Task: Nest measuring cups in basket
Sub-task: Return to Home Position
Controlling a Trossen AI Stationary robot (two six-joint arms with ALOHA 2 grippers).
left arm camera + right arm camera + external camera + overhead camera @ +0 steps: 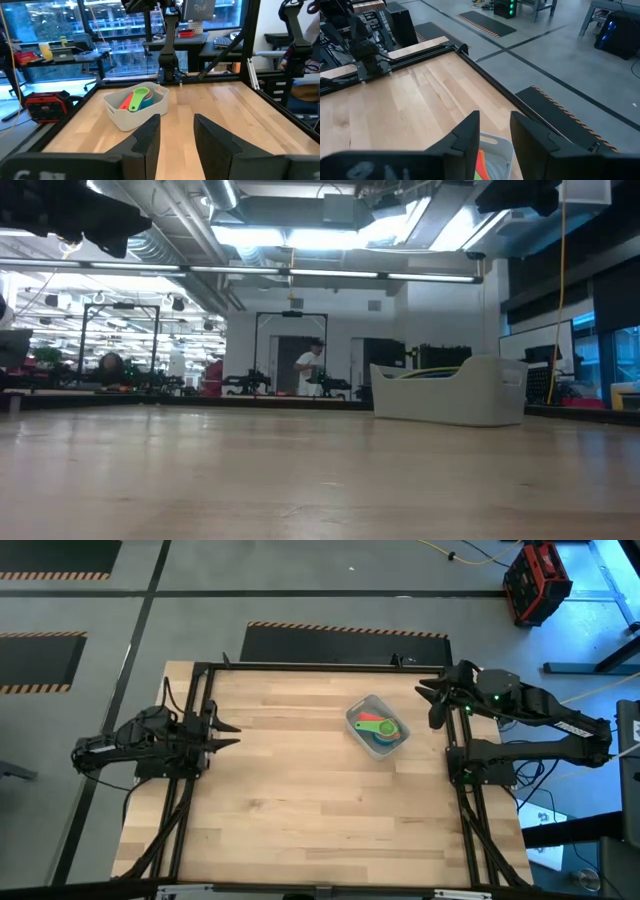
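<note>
The pale grey basket [377, 727] stands on the table, right of centre toward the far side. Inside it lie nested measuring cups [380, 729]: a green one on top, with red, orange and blue or teal showing beneath. The left wrist view shows the basket [136, 107] with the cups [136, 99] a good way ahead. My left gripper [232, 735] hovers open at the table's left edge. My right gripper [428, 700] is open near the right far corner, above and right of the basket [496, 150]. The low view shows the basket [450, 390].
A black frame [330, 665] borders the table's edges. The wooden top [300, 800] between the arms and toward the near edge holds nothing else. A person stands far back in the room in the low view [310, 368].
</note>
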